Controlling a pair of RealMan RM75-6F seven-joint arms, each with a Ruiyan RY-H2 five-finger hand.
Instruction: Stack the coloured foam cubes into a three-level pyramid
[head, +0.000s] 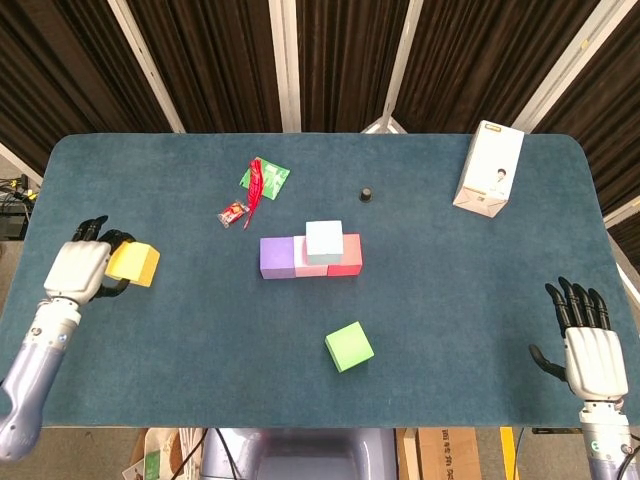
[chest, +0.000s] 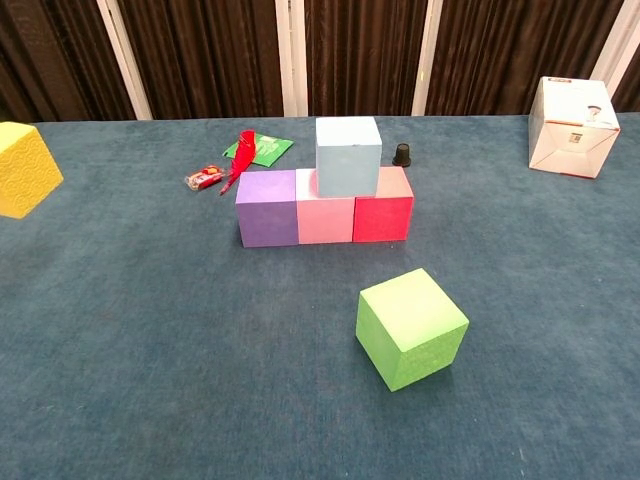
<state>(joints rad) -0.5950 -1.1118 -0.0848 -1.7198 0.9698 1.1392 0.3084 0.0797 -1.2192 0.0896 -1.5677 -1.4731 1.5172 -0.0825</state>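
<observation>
A row of purple (head: 276, 257), pink (head: 307, 267) and red (head: 346, 256) cubes lies mid-table, with a pale blue cube (head: 323, 241) on top, over the pink and red ones. A green cube (head: 349, 346) sits alone in front of the row, also in the chest view (chest: 411, 327). My left hand (head: 82, 268) grips a yellow cube (head: 134, 263) at the far left, lifted off the table; the chest view shows only the yellow cube (chest: 24, 168) at its left edge. My right hand (head: 589, 338) hovers at the near right, fingers spread, holding nothing.
A white carton (head: 489, 168) stands at the back right. A small black cap (head: 367, 193) lies behind the cubes. A green packet with a red strip (head: 262, 178) and a small red wrapper (head: 233, 212) lie at the back left.
</observation>
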